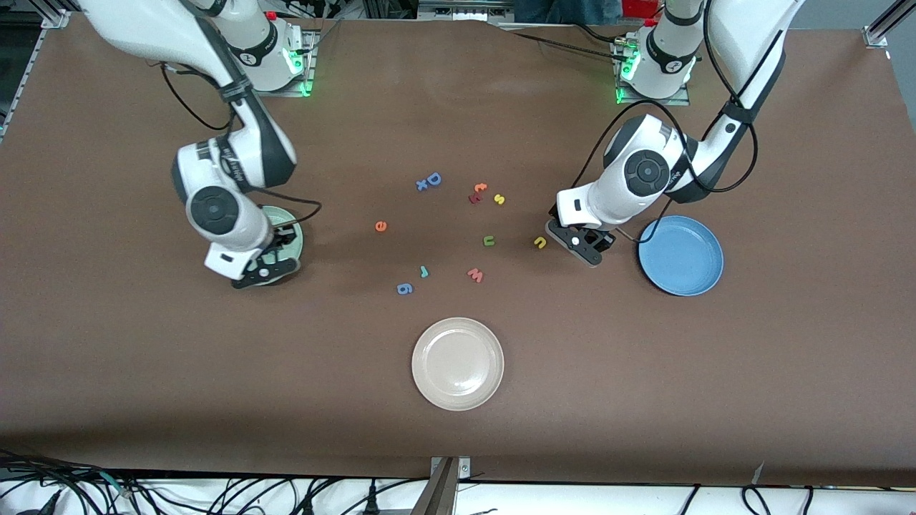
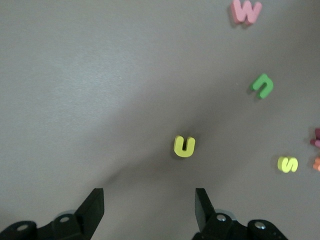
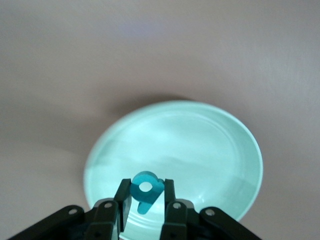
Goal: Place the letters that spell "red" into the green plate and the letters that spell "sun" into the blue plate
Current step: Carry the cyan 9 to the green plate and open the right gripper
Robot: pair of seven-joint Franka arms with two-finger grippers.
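Over the green plate [image 3: 200, 140] [image 1: 292, 239], my right gripper [image 3: 146, 192] [image 1: 263, 272] is shut on the teal "d" [image 3: 146, 189]. My left gripper [image 2: 149, 207] [image 1: 575, 244] hangs open and empty low over the table, beside the blue plate [image 1: 680, 255]. The yellow "n" [image 2: 184, 146] [image 1: 540, 242] lies just ahead of its fingertips, not between them. On the table lie the olive "u" [image 1: 489, 240] [image 2: 262, 85], yellow "s" [image 1: 499, 199] [image 2: 287, 164], orange "e" [image 1: 381, 226] and teal "r" [image 1: 424, 270]. The blue plate holds nothing.
Other letters lie mid-table: blue "D" [image 1: 432, 179], orange "t" [image 1: 479, 188], salmon "w" [image 1: 475, 275] [image 2: 245, 11] and blue "g" [image 1: 405, 288]. A cream-white plate [image 1: 458, 363] sits nearer the front camera than the letters.
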